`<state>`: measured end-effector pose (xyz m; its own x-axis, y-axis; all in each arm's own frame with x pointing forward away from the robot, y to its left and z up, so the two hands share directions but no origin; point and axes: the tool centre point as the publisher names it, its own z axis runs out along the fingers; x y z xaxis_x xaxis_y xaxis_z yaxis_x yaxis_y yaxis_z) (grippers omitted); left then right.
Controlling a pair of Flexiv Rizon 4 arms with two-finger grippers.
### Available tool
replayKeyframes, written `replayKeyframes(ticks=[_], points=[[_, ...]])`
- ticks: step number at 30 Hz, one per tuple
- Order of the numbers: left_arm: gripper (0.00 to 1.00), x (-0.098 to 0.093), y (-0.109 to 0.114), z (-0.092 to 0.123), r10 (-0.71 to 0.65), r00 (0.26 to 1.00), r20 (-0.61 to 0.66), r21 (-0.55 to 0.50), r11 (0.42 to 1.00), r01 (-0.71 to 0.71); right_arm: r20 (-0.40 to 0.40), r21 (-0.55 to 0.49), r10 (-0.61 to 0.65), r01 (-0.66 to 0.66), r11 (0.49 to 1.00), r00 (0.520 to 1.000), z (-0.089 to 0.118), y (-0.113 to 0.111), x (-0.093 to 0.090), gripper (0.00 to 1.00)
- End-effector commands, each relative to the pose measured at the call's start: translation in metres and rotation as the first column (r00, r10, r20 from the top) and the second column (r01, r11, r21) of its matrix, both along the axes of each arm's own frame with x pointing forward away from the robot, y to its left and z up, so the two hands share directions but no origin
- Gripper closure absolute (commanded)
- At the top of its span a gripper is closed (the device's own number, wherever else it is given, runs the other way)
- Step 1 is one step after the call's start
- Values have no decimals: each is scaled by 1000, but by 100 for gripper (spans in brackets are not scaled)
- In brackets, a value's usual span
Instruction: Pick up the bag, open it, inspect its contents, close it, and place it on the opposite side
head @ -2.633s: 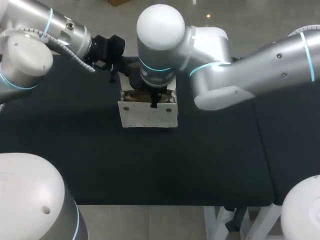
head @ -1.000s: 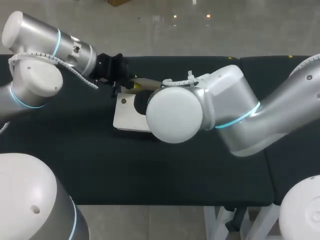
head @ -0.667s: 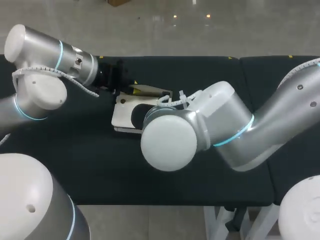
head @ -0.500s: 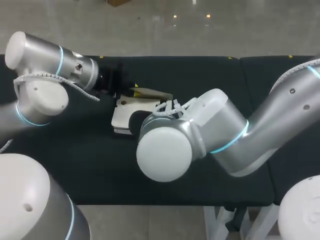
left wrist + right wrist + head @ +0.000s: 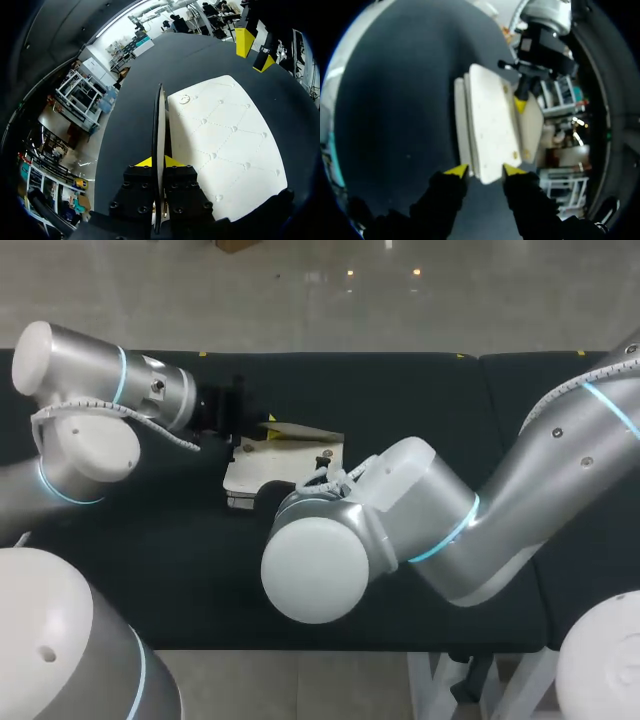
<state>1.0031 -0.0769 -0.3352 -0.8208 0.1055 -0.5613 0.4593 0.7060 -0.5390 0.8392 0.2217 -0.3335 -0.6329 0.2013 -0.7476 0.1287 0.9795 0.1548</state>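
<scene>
A white quilted bag [image 5: 243, 476] lies flat on the black table. Its flap stands up on edge [image 5: 159, 120], tan on the inside [image 5: 305, 431]. My left gripper [image 5: 159, 162] is shut on that flap's thin edge, at the bag's left end [image 5: 268, 422]. In the right wrist view the bag [image 5: 490, 122] stretches away from my right gripper [image 5: 485, 171], which stands open with the bag's near end between its fingers. The left wrist view shows those fingertips [image 5: 245, 42] apart, above the bag's far end. In the head view my right arm's wrist hides its gripper.
The bag rests on a black table [image 5: 400, 390] that meets a second black table at a seam [image 5: 500, 450] on the right. My right arm's large joint [image 5: 315, 565] hangs over the table's middle. The front edge [image 5: 300, 648] lies below it.
The bag has gone from upright to lying flat. My right arm swung down toward the front left and its gripper opened. The left gripper keeps its hold on the flap.
</scene>
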Motion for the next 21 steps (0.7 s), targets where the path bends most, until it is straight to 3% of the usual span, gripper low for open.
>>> replayKeyframes(ticks=[1, 11, 21], points=[[100, 2, -2, -1, -16, 1000, 0, -1, 1000, 16, 17, 6, 4, -4, 1000, 1000, -11, 3, 2, 60], [100, 0, -6, -3, -48, 999, 3, 6, 999, 48, -13, -1, 10, -10, 1000, 1000, -37, 2, 22, 60], [100, -2, -8, -5, -70, 998, 3, 13, 997, 70, -6, -12, -5, 5, 1000, 1000, -37, -4, 37, 67]])
